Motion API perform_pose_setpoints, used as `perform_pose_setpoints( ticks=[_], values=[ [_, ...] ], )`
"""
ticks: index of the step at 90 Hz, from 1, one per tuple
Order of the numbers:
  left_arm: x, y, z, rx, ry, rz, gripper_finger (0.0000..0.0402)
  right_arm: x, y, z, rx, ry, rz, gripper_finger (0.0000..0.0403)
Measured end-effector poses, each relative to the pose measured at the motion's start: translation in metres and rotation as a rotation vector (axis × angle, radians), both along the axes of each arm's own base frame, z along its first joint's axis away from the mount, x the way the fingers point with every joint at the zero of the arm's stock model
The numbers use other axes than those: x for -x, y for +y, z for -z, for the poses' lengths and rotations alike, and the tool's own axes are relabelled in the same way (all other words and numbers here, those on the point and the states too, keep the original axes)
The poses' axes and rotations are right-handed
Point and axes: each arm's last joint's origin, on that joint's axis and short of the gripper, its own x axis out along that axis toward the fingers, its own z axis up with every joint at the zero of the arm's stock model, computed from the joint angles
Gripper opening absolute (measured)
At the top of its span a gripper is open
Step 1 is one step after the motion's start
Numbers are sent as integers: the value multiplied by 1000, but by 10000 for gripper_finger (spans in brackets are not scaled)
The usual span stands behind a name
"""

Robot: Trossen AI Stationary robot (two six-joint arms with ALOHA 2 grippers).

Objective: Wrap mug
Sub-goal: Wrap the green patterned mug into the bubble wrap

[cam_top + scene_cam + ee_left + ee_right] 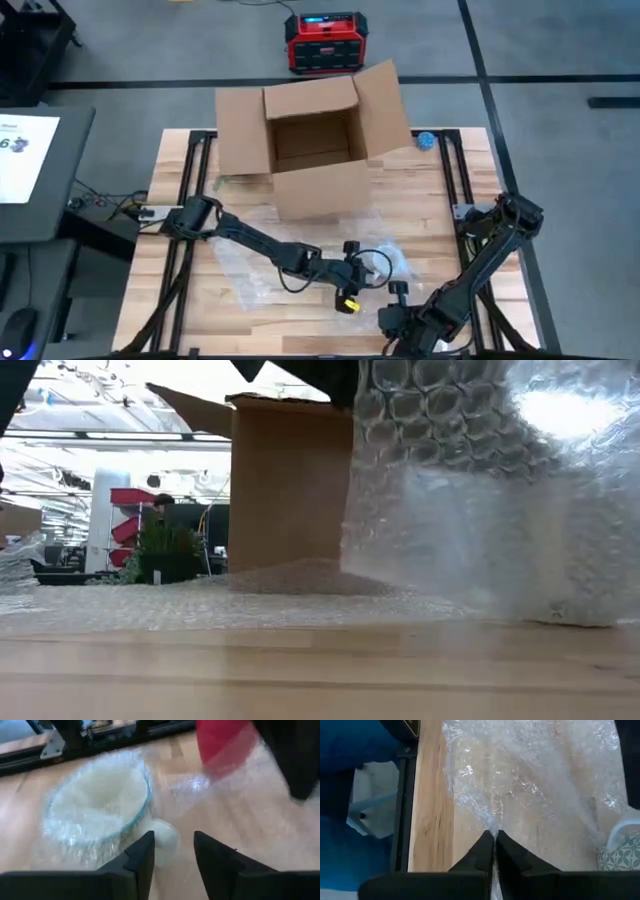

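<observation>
The high view looks steeply down on the whole counter [420, 190] and cardboard box [315, 150]. The low view sits at counter height, very near the bubble wrap [480, 490], facing the box and room beyond. Each wrist view looks closely past its tool at the same wrap on the counter.

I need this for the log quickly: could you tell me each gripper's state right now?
Left gripper: open, holding nothing, over the bubble wrap.
Right gripper: closed, pinching the bubble wrap's edge.
</observation>
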Motion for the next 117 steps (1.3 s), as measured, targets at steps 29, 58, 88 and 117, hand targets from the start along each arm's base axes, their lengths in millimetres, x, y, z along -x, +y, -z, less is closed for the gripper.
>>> perform_pose_setpoints(
  ticks=[29,58,88,117],
  values=[
    [-7,3,20,59,-20,-129,125,-2,-1,0,-3,-2,8,0],
    [-7,6,18,36,-49,-220,125,-2,-1,0,-7,-8,6,0],
    [5,-17,25,140,-19,-252,125,-3,1,-1,-7,-37,15,0],
    [7,-29,21,248,-82,-281,136,-2,2,-2,9,-53,12,0]
  ],
)
